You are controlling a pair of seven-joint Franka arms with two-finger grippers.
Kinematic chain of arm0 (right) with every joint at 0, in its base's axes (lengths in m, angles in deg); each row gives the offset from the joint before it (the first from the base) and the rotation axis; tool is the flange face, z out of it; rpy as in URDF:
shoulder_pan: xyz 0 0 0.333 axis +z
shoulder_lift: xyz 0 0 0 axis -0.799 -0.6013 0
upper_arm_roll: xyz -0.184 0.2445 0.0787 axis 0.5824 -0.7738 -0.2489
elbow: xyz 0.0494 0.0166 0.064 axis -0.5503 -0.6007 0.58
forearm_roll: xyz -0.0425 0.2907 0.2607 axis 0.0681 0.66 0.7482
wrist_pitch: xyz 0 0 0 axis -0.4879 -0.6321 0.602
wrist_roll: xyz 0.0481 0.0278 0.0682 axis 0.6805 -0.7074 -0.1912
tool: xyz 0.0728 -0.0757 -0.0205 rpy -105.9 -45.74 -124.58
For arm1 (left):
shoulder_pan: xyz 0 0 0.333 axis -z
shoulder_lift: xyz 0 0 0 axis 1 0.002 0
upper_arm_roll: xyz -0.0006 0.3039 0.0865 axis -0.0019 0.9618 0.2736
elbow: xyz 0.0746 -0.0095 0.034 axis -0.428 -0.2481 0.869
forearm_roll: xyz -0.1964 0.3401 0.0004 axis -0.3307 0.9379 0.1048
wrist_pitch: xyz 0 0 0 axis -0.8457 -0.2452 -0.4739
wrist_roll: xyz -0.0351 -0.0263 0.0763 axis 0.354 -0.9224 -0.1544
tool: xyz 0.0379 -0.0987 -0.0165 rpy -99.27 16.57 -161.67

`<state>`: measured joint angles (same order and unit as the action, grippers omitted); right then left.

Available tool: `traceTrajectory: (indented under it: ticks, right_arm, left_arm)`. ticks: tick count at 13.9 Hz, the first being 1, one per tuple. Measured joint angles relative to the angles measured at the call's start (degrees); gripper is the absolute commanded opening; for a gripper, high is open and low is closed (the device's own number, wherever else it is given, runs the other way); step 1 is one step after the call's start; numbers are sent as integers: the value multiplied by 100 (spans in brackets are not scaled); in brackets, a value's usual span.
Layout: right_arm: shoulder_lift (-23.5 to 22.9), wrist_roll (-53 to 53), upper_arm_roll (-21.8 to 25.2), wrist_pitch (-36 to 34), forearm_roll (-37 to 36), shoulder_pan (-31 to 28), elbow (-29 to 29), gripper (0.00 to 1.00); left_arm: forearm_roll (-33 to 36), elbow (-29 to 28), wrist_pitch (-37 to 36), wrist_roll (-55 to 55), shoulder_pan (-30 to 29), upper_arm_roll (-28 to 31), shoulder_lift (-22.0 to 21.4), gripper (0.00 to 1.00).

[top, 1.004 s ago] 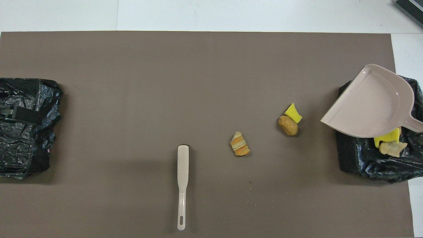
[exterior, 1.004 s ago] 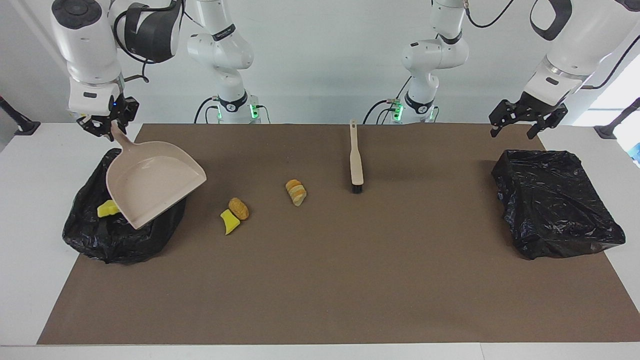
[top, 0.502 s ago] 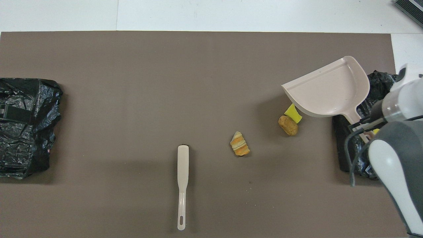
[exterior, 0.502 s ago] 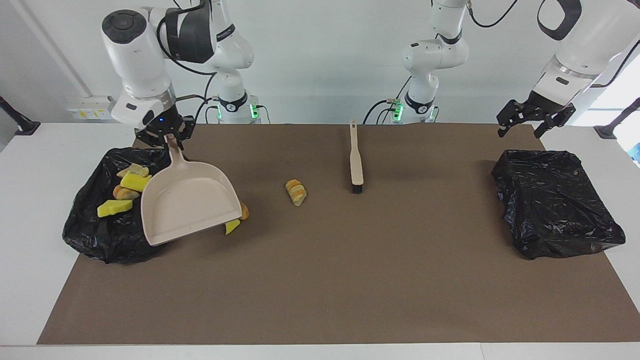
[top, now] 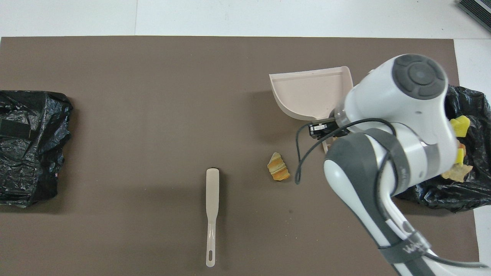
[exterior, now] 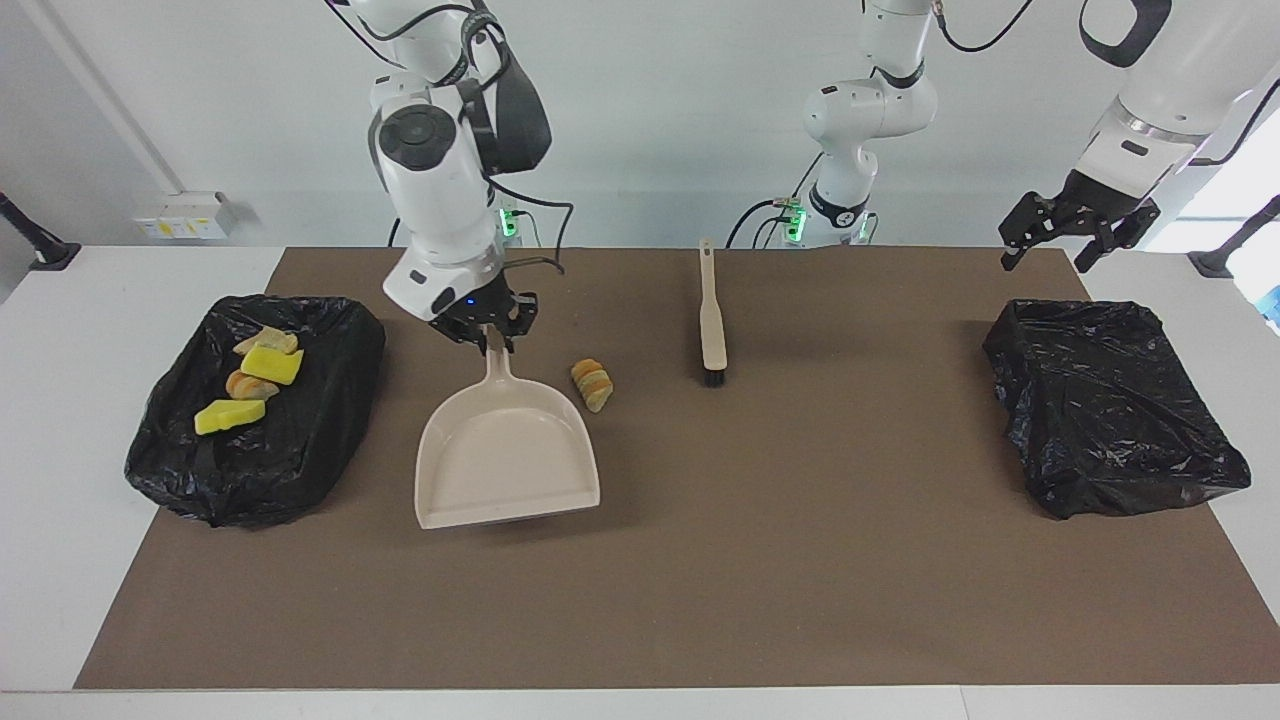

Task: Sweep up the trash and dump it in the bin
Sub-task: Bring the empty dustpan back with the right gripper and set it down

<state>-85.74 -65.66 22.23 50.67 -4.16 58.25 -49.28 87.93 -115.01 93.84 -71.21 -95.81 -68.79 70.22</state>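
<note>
**Dustpan carried out for the leftovers**

Facing view: the right hand (exterior: pixel 490 335) grips the dustpan (exterior: pixel 505 460) by its handle, mouth at 6 o'clock, ready for loading; four trash (exterior: pixel 250 385) chunks lie in the bin (exterior: pixel 330 400); the left hand (exterior: pixel 1078 222) waits open.

Overhead view: a striped chunk (top: pixel 279 171) lies at the pan's 7 o'clock, brush (top: pixel 211 211) idle.

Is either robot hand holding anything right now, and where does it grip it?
The right hand holds the beige dustpan by the top of its handle. The left hand is open and holds nothing.

Dustpan (exterior: pixel 507 458) sits mid-mat between one bin (exterior: pixel 255 410), chunks (exterior: pixel 245 385) in it, and a lump (exterior: pixel 592 385); brush (exterior: pixel 711 315) beside; possibly more chunks hidden beneath.
</note>
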Motion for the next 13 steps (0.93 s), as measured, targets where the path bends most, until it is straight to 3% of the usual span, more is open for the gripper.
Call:
traceTrajectory:
  ticks: [7,11,12,13]
  right_arm:
    - [-1435,1899,24,1039,-20,1243,960,0]
    - [-2421,2706,61,1269,-365,1837,1848,0]
    - [-2571,2726,72,1292,-386,1872,1993,46]
    - [-2647,2726,82,1292,-402,1868,2071,99]
  left_arm:
    - [-13,-44,-345,2,3,-86,-70,100]
    - [-12,-43,-311,7,-154,-17,-125,100]
    - [-13,-46,-210,31,-222,-9,-125,100]
    - [-13,-53,-147,36,-248,-10,-125,100]
